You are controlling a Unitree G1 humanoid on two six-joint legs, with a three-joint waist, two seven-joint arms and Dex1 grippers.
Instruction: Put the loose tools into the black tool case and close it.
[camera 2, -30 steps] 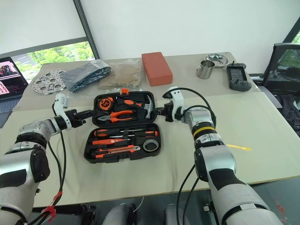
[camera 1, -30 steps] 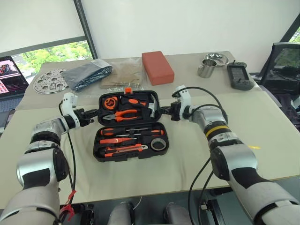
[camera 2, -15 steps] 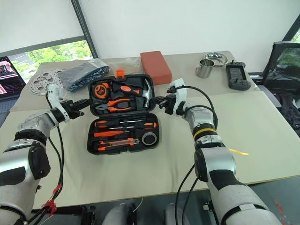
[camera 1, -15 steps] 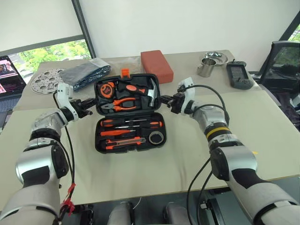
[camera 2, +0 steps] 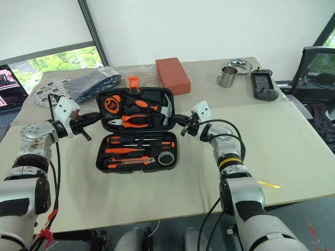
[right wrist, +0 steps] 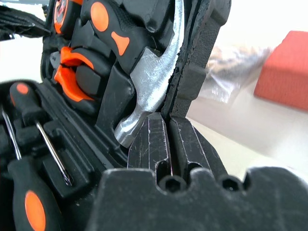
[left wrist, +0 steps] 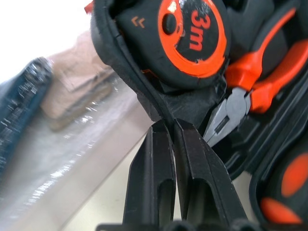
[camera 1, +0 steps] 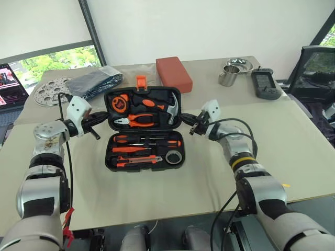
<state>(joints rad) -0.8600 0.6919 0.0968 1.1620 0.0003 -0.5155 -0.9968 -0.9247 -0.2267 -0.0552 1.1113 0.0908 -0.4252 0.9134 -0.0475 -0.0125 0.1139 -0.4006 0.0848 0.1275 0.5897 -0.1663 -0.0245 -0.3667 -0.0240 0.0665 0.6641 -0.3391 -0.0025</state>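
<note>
Grippers left (camera 1: 97, 127) and right (camera 1: 189, 125), both pressed together against the ribbed black plastic tool case's lid (camera 1: 142, 107) edges, could slip off, dropping it.

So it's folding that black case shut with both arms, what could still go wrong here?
Each end effector, left and right, pinches only a thin side edge of the raised lid of the flat black plastic tool case, so an edge could slip free and the lid drop back. The silver-headed hammer, the orange-handled pliers and the round orange tape measure sit in the tilting lid; a loose one could tip out or block closing.
</note>
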